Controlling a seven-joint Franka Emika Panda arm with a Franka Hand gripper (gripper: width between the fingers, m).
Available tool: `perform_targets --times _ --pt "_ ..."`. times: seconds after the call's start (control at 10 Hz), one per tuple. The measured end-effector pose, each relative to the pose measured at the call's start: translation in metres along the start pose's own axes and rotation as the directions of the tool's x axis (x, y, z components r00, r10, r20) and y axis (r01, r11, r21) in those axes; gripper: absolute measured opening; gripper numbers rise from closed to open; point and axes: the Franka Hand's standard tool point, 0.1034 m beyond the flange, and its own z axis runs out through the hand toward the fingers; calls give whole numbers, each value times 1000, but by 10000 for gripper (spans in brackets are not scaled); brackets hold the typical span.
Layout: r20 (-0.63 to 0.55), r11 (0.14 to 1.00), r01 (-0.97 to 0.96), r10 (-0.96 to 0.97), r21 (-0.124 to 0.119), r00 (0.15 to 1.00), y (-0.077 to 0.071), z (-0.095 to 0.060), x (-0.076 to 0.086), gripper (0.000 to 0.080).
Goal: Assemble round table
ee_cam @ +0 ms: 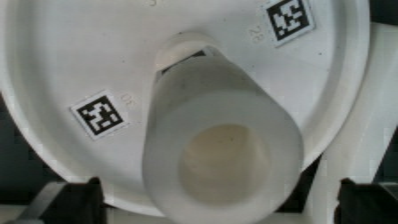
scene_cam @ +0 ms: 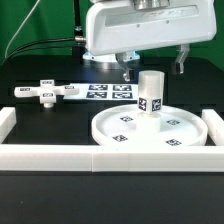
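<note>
1. Frame left, ext view: cross foot piece [scene_cam: 45, 91] lies flat, well apart from gripper [scene_cam: 152, 66].
2. Centre-right: post [scene_cam: 151, 93] upright on disc [scene_cam: 195, 132], long axis vertical, straight below gripper; fingers spread, holding nothing.
3. Wrist view alone shows post centred betw fingertips [ee_cam: 75, 200]; foot piece not in it.

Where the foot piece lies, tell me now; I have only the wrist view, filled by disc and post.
Observer: The foot piece lies flat on the table, off the disc, toward the exterior view's left.
Operator: Report what sits next to it.
Observer: The marker board, on the side nearer the disc.
Operator: Name what runs in front of the disc.
Observer: A long white rail, between the disc and the exterior camera.
</note>
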Motion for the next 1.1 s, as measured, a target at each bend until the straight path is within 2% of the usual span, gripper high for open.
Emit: perform_targets --times 0.1,0.2,0.6,1.1 --pt "64 1000 0 -1 21 998 -4 -1 -1 649" --pt "38 1000 0 -1 16 999 -3 -1 5 649" --pt "35 997 83 -83 12 996 6 2 3 649" --pt "41 995 96 -96 13 994 8 9 -6 649"
